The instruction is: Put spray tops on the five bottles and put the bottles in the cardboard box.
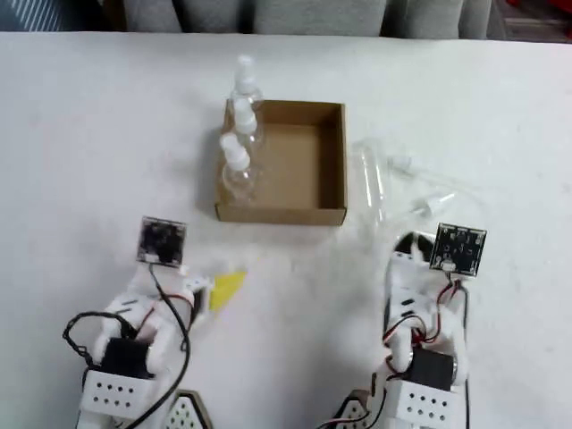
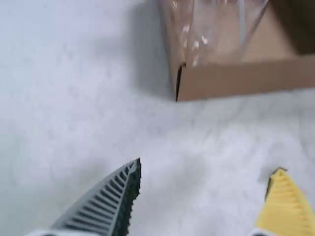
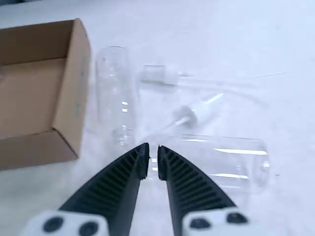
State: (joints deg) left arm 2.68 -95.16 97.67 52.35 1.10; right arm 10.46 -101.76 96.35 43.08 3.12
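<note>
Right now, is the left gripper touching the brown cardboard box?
Apart. Left wrist view: bare white table lies between the fingers of the left gripper and the brown cardboard box.

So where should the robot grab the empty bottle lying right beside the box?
Around the middle of the bottle, from straight above, I'd say. It lies on its side beside the cardboard box, and its round body is narrow across.

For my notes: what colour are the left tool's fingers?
Left tool: one finger grey, other yellow; left wrist view.
</note>
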